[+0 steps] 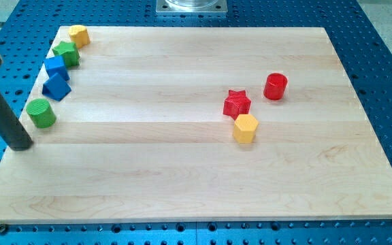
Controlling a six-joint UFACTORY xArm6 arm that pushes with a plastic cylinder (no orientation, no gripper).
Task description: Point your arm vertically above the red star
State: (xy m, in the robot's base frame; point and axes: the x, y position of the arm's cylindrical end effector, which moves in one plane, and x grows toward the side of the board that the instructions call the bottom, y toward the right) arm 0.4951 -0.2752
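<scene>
The red star [237,103] lies right of the board's middle. A yellow hexagonal block [246,128] sits just below it, nearly touching. A red cylinder [275,86] stands to its upper right. My rod comes in from the view's upper left, and my tip [20,145] rests near the board's left edge, far to the left of the red star. The tip is just below and left of a green cylinder [41,113].
Along the left edge, from the top: a yellow block [79,35], a green block [67,53], a blue block [56,67] and another blue block [57,86]. The wooden board [182,184] lies on a blue perforated table. A metal base [192,6] shows at the view's top.
</scene>
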